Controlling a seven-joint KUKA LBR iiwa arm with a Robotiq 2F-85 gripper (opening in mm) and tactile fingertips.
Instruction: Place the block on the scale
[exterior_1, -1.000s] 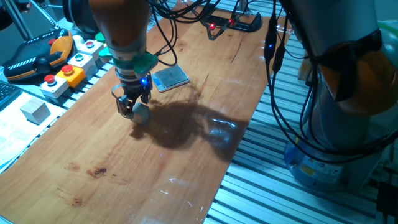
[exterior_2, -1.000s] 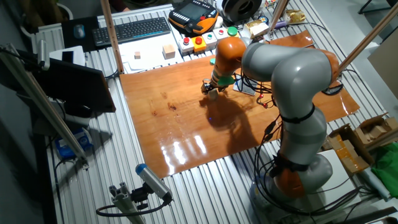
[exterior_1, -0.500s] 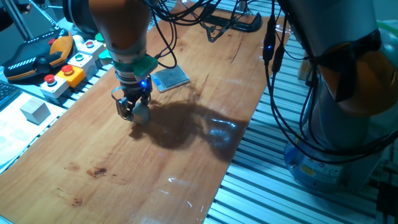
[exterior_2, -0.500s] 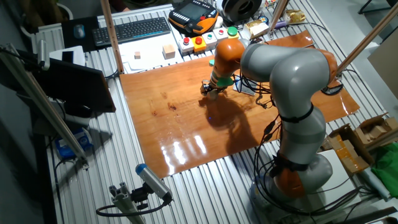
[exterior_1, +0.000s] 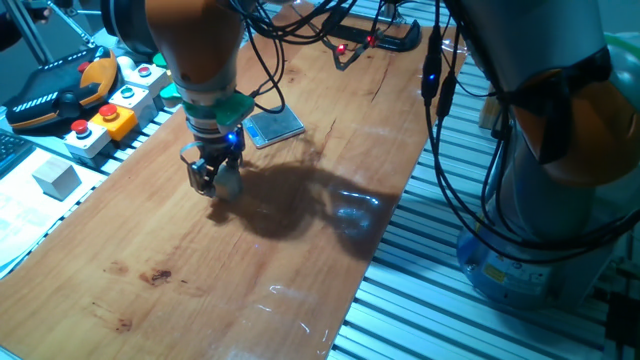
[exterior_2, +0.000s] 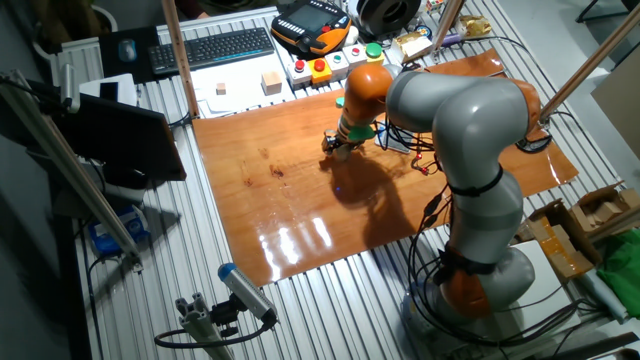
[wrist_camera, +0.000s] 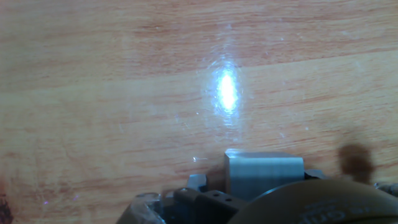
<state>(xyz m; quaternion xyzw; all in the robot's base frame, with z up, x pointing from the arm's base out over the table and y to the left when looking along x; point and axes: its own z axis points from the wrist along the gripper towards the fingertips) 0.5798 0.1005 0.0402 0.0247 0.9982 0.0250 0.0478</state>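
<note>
One robot arm reaches over a wooden table (exterior_1: 300, 250). Its gripper (exterior_1: 213, 180) hangs just above the wood, fingers open around one small grey-beige block (exterior_1: 228, 178). One pocket scale (exterior_1: 274, 125) with a bluish top lies flat near the gripper, apart from it. A second, whiter cube (exterior_1: 56, 178) sits off the board beside a control box. The hand view shows only the block (wrist_camera: 264, 174) against wood grain and a bright glare; the scale does not appear there.

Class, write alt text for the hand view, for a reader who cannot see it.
A pale grey block sits at the bottom of the picture, just above the gripper's dark parts, over a glossy wooden table. A bright glare spot shines on the wood above the block.
</note>
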